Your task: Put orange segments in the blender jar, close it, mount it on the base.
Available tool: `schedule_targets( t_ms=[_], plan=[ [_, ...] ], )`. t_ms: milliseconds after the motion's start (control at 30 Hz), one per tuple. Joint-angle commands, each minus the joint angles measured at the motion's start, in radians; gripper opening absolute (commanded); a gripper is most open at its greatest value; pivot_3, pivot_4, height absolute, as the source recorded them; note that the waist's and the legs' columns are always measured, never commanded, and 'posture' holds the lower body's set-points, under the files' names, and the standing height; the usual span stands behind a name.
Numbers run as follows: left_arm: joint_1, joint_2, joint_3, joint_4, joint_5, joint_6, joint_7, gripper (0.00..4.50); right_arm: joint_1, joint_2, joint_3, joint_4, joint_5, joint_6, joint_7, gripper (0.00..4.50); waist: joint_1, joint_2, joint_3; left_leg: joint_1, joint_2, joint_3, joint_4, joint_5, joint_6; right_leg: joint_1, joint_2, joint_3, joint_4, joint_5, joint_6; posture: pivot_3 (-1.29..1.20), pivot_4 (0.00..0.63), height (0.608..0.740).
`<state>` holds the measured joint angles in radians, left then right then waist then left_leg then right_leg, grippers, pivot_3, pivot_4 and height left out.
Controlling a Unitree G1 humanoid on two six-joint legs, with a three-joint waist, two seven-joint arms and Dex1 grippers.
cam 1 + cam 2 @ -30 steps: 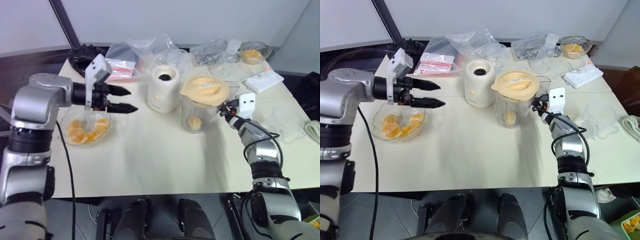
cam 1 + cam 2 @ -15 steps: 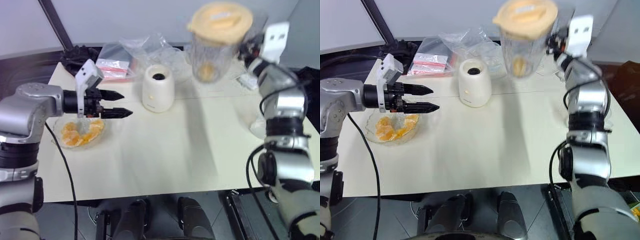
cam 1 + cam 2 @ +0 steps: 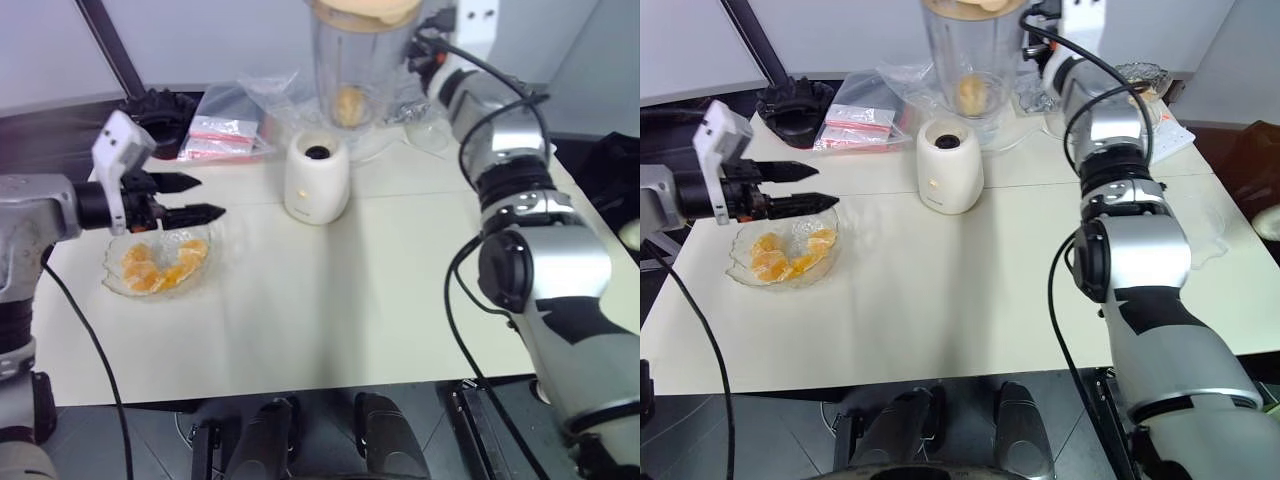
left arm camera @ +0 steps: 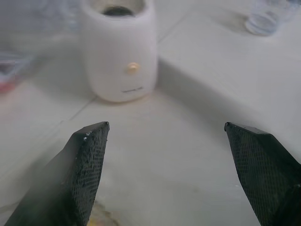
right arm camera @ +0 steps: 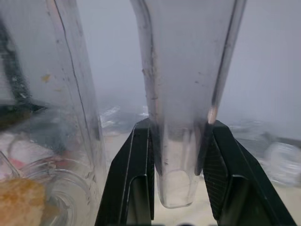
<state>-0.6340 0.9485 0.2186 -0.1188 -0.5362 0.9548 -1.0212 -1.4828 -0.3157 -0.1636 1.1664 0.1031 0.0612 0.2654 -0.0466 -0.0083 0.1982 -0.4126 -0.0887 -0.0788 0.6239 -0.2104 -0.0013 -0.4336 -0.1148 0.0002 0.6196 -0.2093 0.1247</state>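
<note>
aloft, blender jar (image 3: 352,70) over base (image 3: 317,178)

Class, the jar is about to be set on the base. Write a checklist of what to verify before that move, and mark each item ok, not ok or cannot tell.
1. Right tool shut on the jar handle: ok.
2. Lid on the jar: ok.
3. Orange segment inside the jar: ok.
4. Base upright on the table, socket facing up and uncovered: ok.
5. Left tool open and off to the side, above the bowl, away from the base: ok.
6. Jar bottom lined up with the socket: cannot tell; the jar hangs in the air beyond the base.
</note>
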Motion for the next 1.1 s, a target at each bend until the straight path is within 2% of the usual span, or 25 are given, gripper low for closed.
schedule_targets(
  t_ms=[33,167,400,1100],
  plan=[
    [-0.015,-0.014,0.063,-0.013,-0.016,-0.007,0.075,4.12,-0.084,0.030,-0.026,0.011,0.020,-0.075,-0.002,0.82,0.001,0.000,0.000,0.000,0.000,0.000,-0.001,0.000,0.000,0.000,0.000,0.000,0.000,0.000,0.000,0.00,0.150,0.740],
    [0.006,-0.057,0.084,-0.037,-0.024,0.004,0.160,4.12,-0.090,0.073,-0.026,0.059,0.013,-0.102,0.000,0.82,0.001,0.000,0.000,0.000,0.000,-0.001,-0.001,0.001,-0.001,0.000,0.000,0.000,0.000,0.000,0.000,0.00,0.150,0.740],
    [0.073,-0.119,0.174,-0.162,-0.107,0.086,0.293,4.12,-0.042,0.081,-0.012,0.110,-0.017,-0.172,-0.006,0.82,0.000,0.000,0.000,0.000,0.000,-0.001,-0.002,0.001,-0.001,-0.001,0.000,0.000,0.001,0.000,0.000,0.00,0.150,0.740],
    [0.121,-0.102,0.184,-0.228,-0.192,0.122,0.387,4.12,-0.001,0.118,-0.091,0.147,-0.013,-0.286,0.003,0.82,-0.017,0.000,0.000,0.001,0.000,-0.001,0.004,0.002,-0.004,-0.001,0.001,0.000,0.010,0.000,-0.002,0.00,0.150,0.740]
  ],
)
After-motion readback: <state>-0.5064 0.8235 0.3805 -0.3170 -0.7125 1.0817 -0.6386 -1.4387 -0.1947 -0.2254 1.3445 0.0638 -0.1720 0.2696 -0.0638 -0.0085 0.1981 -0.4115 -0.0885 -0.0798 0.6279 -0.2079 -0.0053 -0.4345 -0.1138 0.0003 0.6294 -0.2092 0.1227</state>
